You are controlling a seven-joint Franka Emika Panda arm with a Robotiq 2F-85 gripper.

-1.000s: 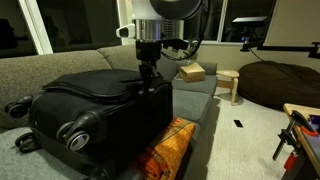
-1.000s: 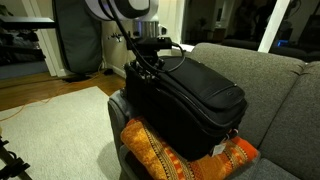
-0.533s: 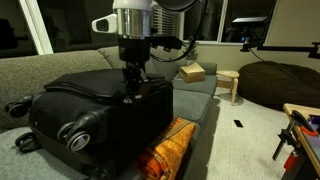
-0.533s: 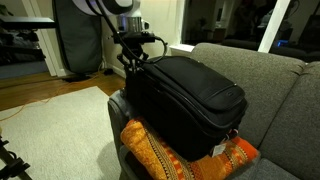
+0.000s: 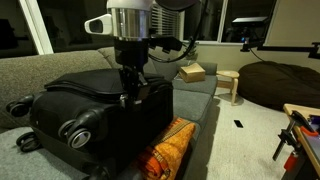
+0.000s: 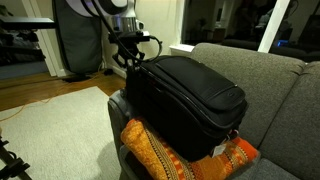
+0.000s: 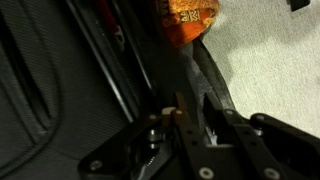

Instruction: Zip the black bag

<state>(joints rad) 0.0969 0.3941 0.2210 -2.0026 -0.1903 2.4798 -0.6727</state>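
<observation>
The black bag (image 5: pixel 90 105) lies on its side on a grey sofa, wheels toward the camera, and rests partly on an orange patterned cushion (image 5: pixel 165 150). It shows in both exterior views (image 6: pixel 190 90) and fills the left of the wrist view (image 7: pixel 60 80). My gripper (image 5: pixel 130 97) points down at the edge of the lid along the zipper line, at the bag's near corner in an exterior view (image 6: pixel 128 62). In the wrist view the fingers (image 7: pixel 190 105) are slightly open and opening near a small silvery zipper pull at the seam.
The grey sofa (image 6: pixel 270 90) carries the bag. A cardboard box (image 5: pixel 191 71) sits on the seat behind the bag. A wooden stool (image 5: pixel 230 83) and a dark beanbag (image 5: pixel 280 80) stand on the floor beyond. A pale rug (image 6: pixel 50 120) lies beside the sofa.
My gripper has slid along the lid edge, leftward in both exterior views, staying on the zipper line. Most of the move came in the first half second.
</observation>
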